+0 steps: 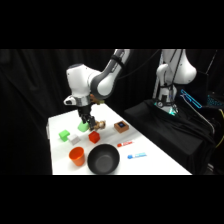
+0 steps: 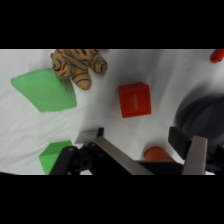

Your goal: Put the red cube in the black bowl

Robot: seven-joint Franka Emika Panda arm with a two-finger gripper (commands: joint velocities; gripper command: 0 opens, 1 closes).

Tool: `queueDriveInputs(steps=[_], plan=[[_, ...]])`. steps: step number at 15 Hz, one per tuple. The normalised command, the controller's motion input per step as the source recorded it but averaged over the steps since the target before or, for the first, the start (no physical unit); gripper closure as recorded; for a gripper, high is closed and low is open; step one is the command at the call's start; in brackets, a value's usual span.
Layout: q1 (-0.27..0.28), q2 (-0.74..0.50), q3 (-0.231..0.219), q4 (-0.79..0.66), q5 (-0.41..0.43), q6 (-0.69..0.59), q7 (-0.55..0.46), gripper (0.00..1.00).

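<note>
White tabletop fills my side view, black curtain behind it. Nearest me sits the black bowl (image 1: 103,159), wide and glossy inside, with an orange cup (image 1: 77,155) just to its left. Just beyond lies the red cube (image 1: 94,137), small, bright and flat-faced, resting on the table below the gripper (image 1: 88,121). My wrist view shows the jaws spread open with the cube (image 2: 134,99) ahead of them, ungripped, plus a striped tiger toy (image 2: 79,65) and green blocks (image 2: 45,90) beyond.
</note>
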Motion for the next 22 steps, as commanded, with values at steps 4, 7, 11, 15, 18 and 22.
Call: queueDriveInputs(steps=[4, 7, 11, 15, 18, 22], plan=[[-0.090, 0.21, 0.070, 0.20, -0.084, 0.13, -0.09, 0.00], [-0.077, 0.17, 0.072, 0.14, -0.113, 0.14, -0.08, 0.00], [-0.097, 0.12, 0.097, 0.08, -0.085, 0.14, -0.10, 0.00], [-0.110, 0.06, 0.110, 0.01, -0.080, 0.17, -0.13, 0.00], [-0.104, 0.05, 0.087, -0.04, -0.128, 0.23, -0.16, 0.00], [-0.146, 0.04, 0.109, -0.07, -0.106, 0.23, -0.20, 0.00]])
